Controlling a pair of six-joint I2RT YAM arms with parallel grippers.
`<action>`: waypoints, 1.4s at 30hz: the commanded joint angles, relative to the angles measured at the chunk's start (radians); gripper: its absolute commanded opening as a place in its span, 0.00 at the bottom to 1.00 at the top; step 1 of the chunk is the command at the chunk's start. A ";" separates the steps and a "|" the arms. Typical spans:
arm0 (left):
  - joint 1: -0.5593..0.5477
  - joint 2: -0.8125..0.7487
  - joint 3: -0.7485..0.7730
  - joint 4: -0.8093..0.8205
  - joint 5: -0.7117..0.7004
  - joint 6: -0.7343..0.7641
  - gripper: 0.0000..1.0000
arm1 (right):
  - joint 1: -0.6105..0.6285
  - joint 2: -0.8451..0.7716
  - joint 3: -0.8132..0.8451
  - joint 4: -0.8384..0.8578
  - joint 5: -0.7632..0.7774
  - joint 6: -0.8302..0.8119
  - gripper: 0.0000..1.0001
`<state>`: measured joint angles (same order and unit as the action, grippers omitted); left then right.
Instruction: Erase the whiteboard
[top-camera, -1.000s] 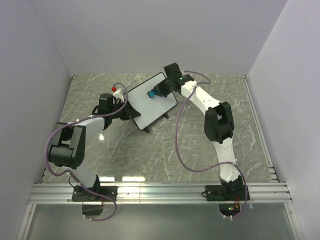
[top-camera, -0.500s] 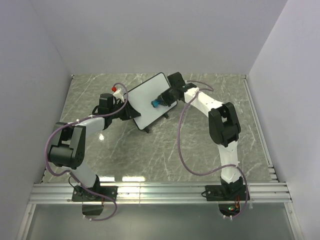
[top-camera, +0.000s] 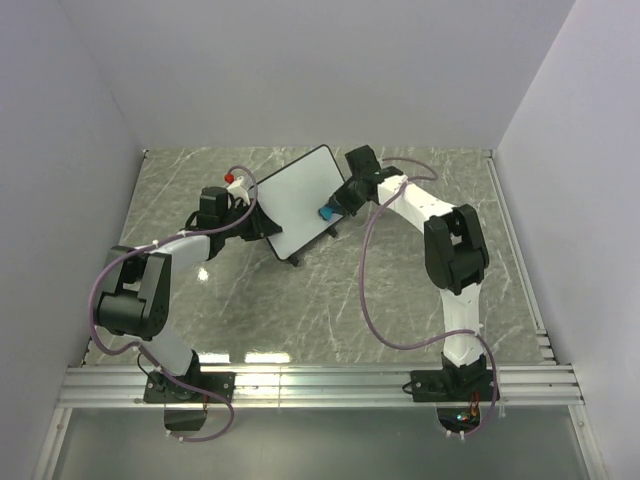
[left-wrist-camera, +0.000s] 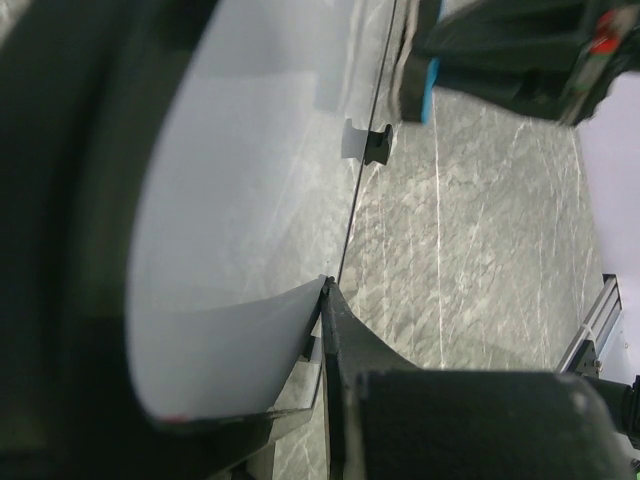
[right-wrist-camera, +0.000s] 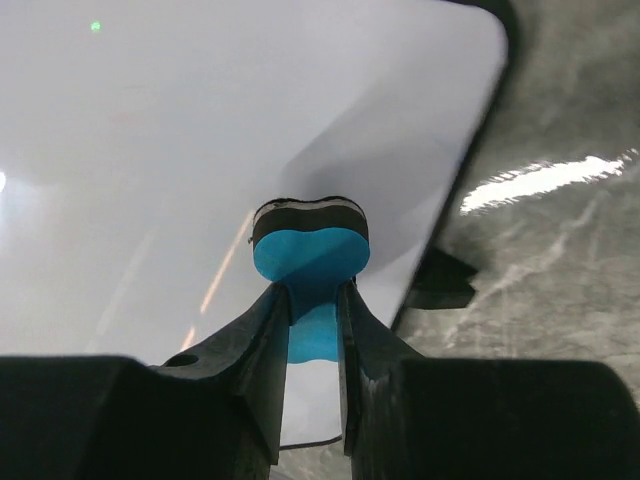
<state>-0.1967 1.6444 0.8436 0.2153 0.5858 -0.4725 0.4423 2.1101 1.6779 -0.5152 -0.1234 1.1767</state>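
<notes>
The right gripper (right-wrist-camera: 312, 300) has its fingers drawn in close and clamped on the stem of a small blue eraser (right-wrist-camera: 310, 245). The eraser's dark felt face is pressed against the whiteboard (right-wrist-camera: 200, 150), as far as we can tell. It sits close to the whiteboard's right edge, not far from a rounded corner, with one black foot (right-wrist-camera: 440, 275) showing just past the frame.

From above we see the whiteboard tilted up off the grey marble-pattern table (top-camera: 300, 310), between the two arms. The left gripper (top-camera: 245, 222) is pinched shut on the opposite edge and steadies it.

Almost all of the white face lies to the left of the eraser, toward the left arm. We judge the long axis to run from the held edge across to the eraser's edge, though the tilt makes that hard to be sure of. The right arm is the one at the working surface. Any further wiping would mean drawing the eraser back leftward along that axis, with the felt flat against the slope.

We can read no brand, label or writing anywhere. The part of the whiteboard that shows looks clean in all three views.
</notes>
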 joint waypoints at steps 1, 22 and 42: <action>-0.032 0.032 -0.055 -0.269 -0.081 0.087 0.00 | -0.005 -0.103 0.086 -0.031 0.054 -0.110 0.00; -0.033 0.041 -0.055 -0.280 -0.138 0.063 0.23 | -0.120 -0.484 -0.323 -0.118 0.281 -0.299 1.00; -0.035 -0.115 -0.081 -0.318 -0.231 0.067 0.70 | -0.126 -0.573 -0.391 -0.109 0.272 -0.318 1.00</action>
<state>-0.2264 1.5993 0.7807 -0.0208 0.3946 -0.4187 0.3237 1.6016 1.3048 -0.6350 0.1314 0.8730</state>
